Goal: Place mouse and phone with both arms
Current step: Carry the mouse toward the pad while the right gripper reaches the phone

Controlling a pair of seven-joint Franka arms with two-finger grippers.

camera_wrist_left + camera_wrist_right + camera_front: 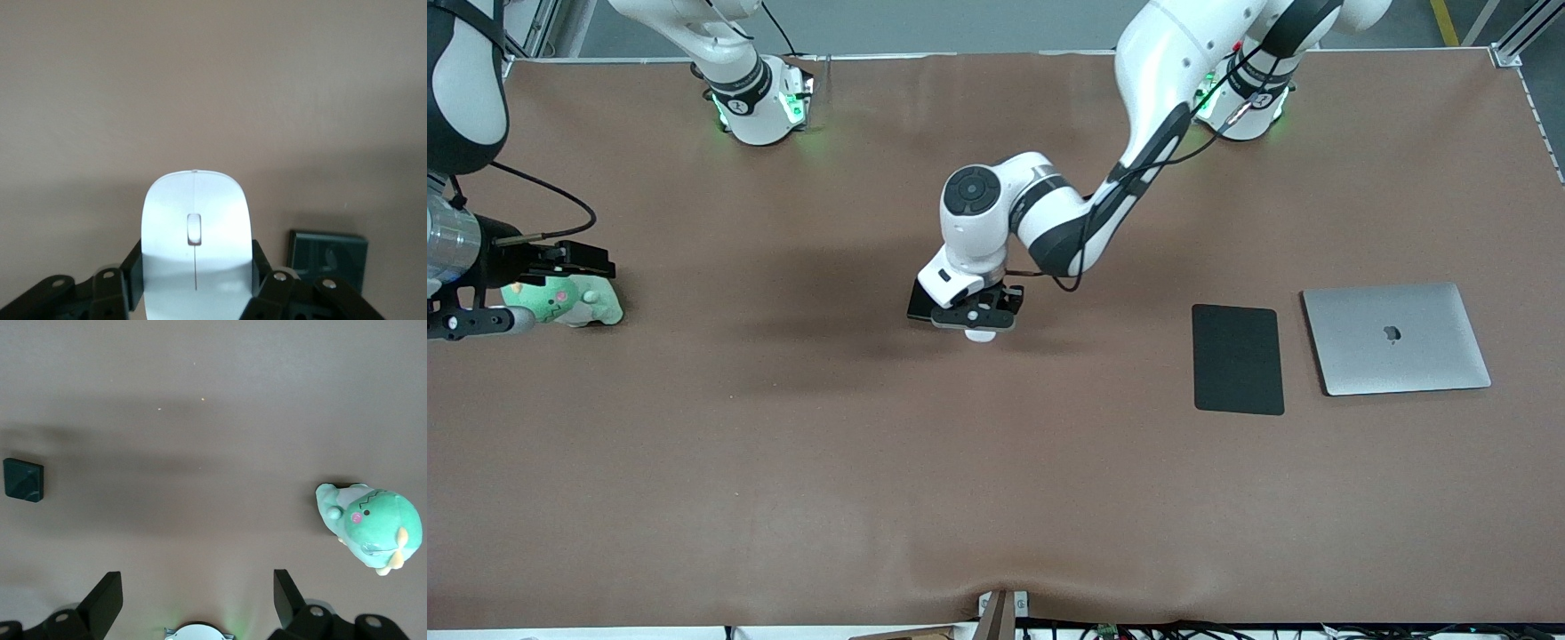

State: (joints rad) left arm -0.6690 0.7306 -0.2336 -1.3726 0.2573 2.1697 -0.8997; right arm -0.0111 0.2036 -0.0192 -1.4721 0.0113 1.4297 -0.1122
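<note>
The white mouse sits between my left gripper's fingers, which press on both its sides; in the front view it peeks out under my left gripper at the table's middle. The black phone lies on the table right beside the mouse, toward the right arm's end, half hidden by the gripper; it also shows in the left wrist view and the right wrist view. My right gripper is open and empty, up over the table at the right arm's end.
A green plush dinosaur lies under the right hand, also in the right wrist view. A flat black mat and a closed silver laptop lie toward the left arm's end. The brown table cover is bare nearer the camera.
</note>
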